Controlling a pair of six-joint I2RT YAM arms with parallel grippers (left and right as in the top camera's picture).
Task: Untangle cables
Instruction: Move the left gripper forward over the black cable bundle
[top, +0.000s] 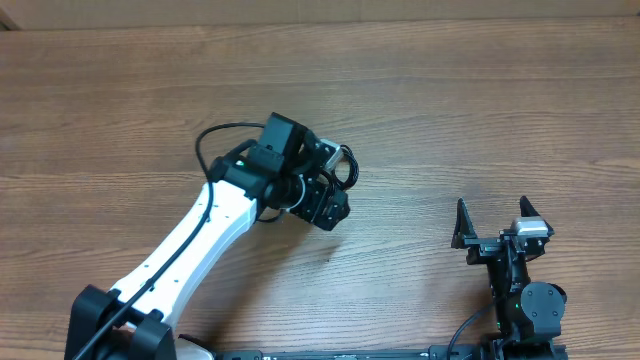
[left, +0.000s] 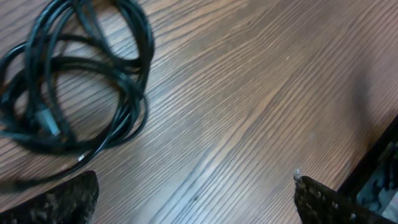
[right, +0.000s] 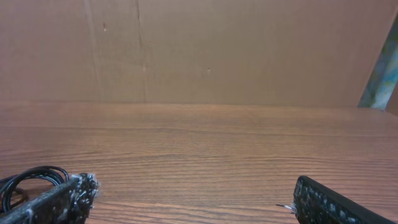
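One loose bundle of cables (left: 74, 81) lies flat on the wooden table (top: 450, 90), near the middle and just beside the left hand (left: 193, 199). The thin black cords overlap in several loops, and how many separate cords there are cannot be told. One small greyish plug (left: 46, 121) shows inside the coil, pointing toward the lower edge of the left wrist view. In that view the coil is a rough oval, and a stray strand trails from its lower side toward the left finger (left: 56, 202).

There are two hands. The left hand is spread wide above bare wood and grasps nothing, with the bundle off to one side of its gap. The right hand (top: 494, 222) rests well apart from the cables, likewise spread and holding nothing.
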